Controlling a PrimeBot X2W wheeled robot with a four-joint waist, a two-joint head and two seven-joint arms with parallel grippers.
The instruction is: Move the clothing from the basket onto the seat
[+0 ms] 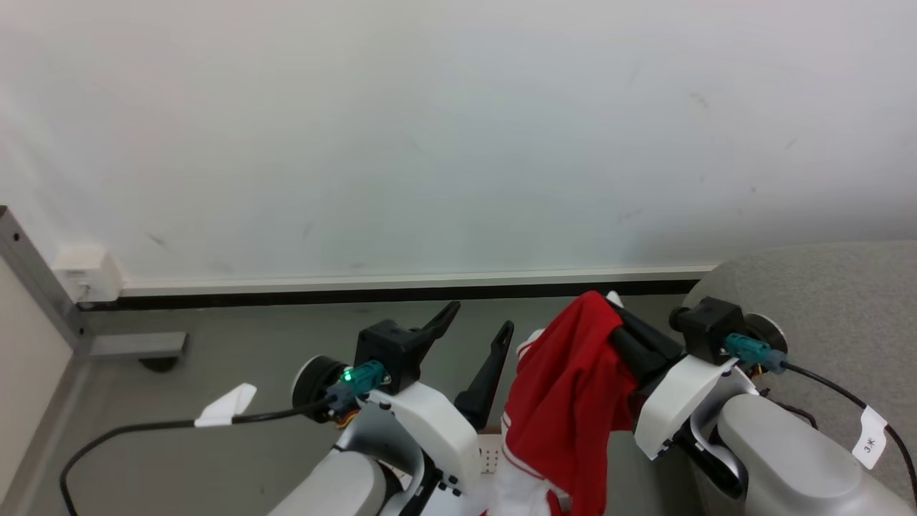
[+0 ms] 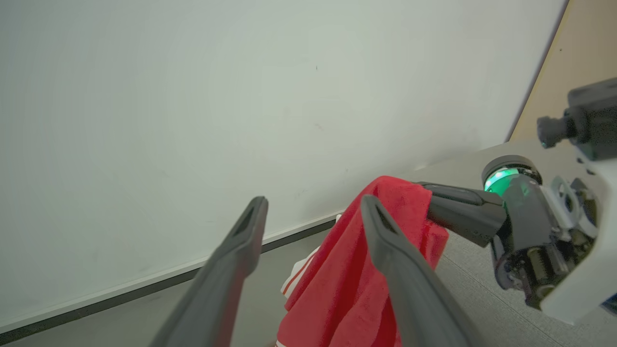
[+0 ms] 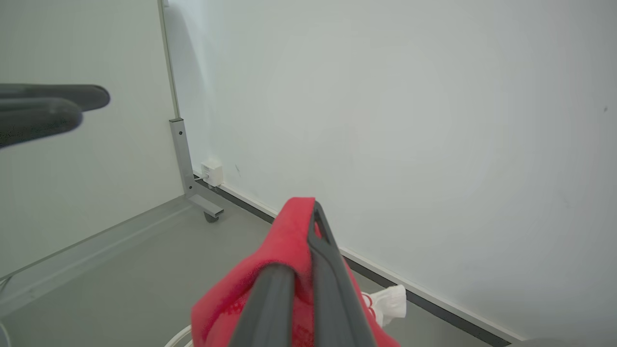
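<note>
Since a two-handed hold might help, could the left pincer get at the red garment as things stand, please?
Probably yes: the left pincer stands open close beside the red garment, which hangs from the shut right pincer, and nothing lies between them.

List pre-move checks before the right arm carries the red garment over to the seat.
1. Grip: right gripper shut on the red garment: ok.
2. Free hand: left gripper open, holding nothing: ok.
3. Clearance: left gripper's fingers apart from the hanging fabric, narrow gap in the head view: ok.
4. Lift: hem clear of the basket: cannot tell, since the fabric runs off the head view's bottom edge.
5. Target: seat on the robot's right, bare where visible: ok.
</note>
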